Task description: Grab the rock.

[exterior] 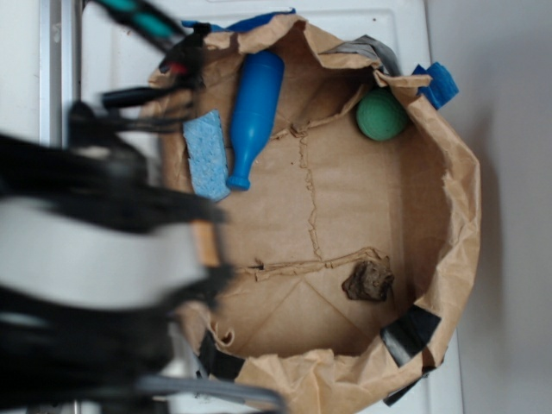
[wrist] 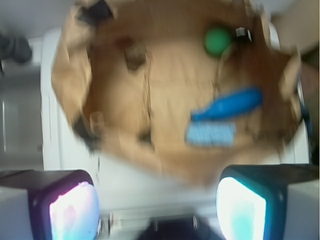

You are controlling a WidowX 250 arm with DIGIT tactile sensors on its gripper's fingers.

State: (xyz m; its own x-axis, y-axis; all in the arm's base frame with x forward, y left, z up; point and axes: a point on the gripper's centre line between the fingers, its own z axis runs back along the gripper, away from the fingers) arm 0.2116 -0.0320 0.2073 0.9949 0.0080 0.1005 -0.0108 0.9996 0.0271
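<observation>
Rock [exterior: 368, 281] sits in paper bag [exterior: 448, 216] w/ bottle, sponge and ball, gripper [wrist: 157, 210] fingers wide apart w/ nothing held, so imo drop straight over it.

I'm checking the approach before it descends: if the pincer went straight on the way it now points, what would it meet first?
Probably the near rim of the crumpled brown paper bag, not the rough dark brown rock. The pincer is open and above it; blur leaves depth uncertain.

White surface [exterior: 362, 21] w/ brown paper bag [exterior: 453, 207] on it.
</observation>
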